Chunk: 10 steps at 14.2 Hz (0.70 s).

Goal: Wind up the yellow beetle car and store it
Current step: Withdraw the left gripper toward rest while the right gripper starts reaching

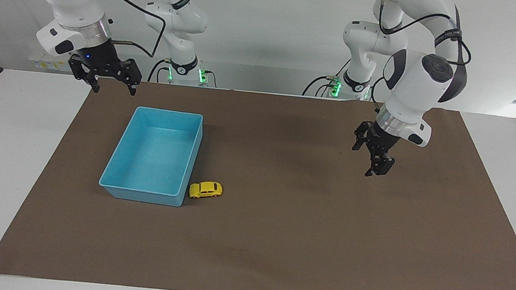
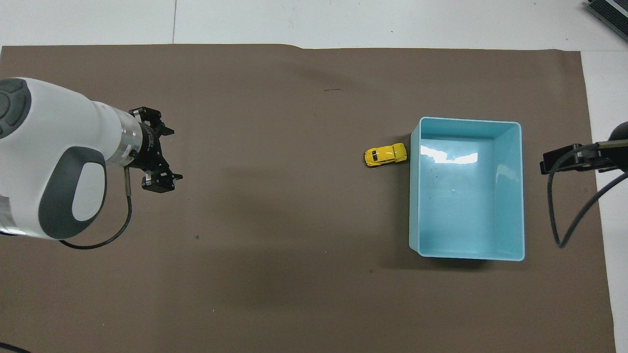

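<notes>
Facing view: one yellow beetle car (image 1: 206, 189), one blue bin (image 1: 154, 155); both fingers spread, empty.

White, rounded arms with grey joint caps, black cables and black grippers.

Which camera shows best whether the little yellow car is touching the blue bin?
The overhead view: the yellow car sits with its nose at the wall of the blue bin. The facing view shows the car side-on beside the bin's corner.
</notes>
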Each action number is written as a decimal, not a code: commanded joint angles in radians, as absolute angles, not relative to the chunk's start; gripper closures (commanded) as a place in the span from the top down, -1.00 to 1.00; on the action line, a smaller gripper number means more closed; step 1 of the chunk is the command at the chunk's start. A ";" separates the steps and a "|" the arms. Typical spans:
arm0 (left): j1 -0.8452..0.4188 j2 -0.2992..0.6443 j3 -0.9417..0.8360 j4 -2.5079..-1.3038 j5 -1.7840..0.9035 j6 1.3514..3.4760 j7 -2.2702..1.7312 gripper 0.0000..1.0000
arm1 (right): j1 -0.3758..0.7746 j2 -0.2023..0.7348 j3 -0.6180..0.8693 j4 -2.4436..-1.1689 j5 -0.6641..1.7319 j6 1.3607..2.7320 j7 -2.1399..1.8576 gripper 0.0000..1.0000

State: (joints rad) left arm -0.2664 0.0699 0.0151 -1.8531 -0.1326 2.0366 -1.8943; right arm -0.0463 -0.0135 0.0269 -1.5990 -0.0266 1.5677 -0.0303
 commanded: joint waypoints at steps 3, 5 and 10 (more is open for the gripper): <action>-0.247 0.071 0.005 -1.738 -0.115 1.934 -1.636 1.00 | -0.063 -0.008 0.028 -1.588 -0.040 1.565 -0.052 1.00; -0.223 0.069 0.003 -1.700 -0.115 1.911 -1.519 1.00 | -0.067 -0.008 0.021 -1.592 -0.047 1.578 -0.052 1.00; -0.201 0.060 0.005 -1.641 -0.100 1.870 -1.266 1.00 | -0.058 -0.017 0.020 -1.654 -0.032 1.664 0.010 1.00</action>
State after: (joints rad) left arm -0.2266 0.0622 0.0178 -1.6700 -0.1201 1.9116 -1.3477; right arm -0.0587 -0.0128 0.0172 -1.6229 -0.0286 1.6348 -0.0253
